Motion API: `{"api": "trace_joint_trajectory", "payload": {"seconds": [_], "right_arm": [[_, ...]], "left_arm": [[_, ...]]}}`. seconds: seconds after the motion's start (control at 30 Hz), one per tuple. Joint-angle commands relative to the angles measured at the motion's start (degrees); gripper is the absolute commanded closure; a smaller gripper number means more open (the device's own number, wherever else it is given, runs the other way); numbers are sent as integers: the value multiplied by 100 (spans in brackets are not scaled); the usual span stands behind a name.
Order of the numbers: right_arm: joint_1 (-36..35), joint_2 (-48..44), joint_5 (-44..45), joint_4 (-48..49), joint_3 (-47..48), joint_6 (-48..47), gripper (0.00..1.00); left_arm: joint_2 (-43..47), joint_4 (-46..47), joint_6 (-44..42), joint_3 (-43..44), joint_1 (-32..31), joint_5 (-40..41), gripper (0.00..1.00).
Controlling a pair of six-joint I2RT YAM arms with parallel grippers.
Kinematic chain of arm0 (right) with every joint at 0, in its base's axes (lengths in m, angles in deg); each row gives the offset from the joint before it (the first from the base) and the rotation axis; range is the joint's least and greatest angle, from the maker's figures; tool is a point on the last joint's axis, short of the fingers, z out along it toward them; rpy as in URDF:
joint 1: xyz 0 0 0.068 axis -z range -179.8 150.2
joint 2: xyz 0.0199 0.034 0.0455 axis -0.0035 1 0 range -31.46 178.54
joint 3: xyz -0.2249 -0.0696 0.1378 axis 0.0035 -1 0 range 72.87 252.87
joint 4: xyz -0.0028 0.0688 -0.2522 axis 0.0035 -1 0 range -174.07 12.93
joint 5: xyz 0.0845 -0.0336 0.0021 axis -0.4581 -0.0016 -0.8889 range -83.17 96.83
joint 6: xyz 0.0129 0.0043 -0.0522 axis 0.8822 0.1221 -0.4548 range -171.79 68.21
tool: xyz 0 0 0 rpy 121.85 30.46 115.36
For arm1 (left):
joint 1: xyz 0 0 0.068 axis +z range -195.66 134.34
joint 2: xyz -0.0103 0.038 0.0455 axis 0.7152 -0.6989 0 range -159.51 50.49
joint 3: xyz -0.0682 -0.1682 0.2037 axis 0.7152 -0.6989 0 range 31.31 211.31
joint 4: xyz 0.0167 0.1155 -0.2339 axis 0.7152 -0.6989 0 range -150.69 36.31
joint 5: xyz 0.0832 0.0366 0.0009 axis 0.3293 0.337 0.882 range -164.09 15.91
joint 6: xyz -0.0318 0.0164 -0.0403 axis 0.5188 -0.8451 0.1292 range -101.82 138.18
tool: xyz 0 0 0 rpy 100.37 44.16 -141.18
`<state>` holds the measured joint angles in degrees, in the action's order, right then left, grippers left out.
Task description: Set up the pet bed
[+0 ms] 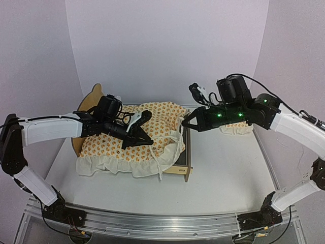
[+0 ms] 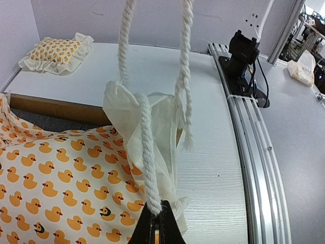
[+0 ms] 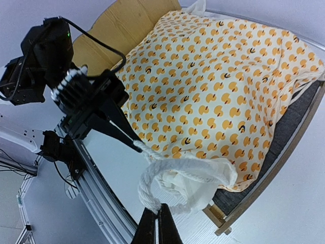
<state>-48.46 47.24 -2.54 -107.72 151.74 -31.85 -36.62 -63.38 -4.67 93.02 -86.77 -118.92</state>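
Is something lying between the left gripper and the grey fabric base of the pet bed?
Yes. The duck-print cushion covers most of the pet bed, under the left gripper, which is shut on the cushion's white rope. Only a grey strip of base beside the footboard shows.

No word, brand, number or sign can be read in any view. The cushion [image 1: 101, 145] carries only a printed pattern of orange ducks (pictures, not lettering). The plywood of the pet bed [image 1: 93, 99] shows no legible stamp. Beside a pale bag [image 2: 303, 66] at the left wrist view's right edge, dark marks are cut off and unreadable.
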Motion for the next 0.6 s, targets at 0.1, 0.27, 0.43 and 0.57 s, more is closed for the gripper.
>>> {"api": "trace_joint_trajectory", "payload": {"seconds": [0.1, 0.27, 0.43, 0.57], "right_arm": [[-5, 8, 309, -586, 22, -233, 100], [-9, 64, 316, -378, -235, -201, 100], [-5, 336, 325, 155, -204, -215, 100], [-8, 651, 405, 204, 301, -437, 100]], "left_arm": [[-354, -30, -1166, -71, -675, 749, 84], [-783, 176, -1585, 142, -848, 1008, 61], [-1098, -213, -2423, 202, -842, 1195, 52], [-1217, -313, -2480, 254, -837, 1407, 49]]}}
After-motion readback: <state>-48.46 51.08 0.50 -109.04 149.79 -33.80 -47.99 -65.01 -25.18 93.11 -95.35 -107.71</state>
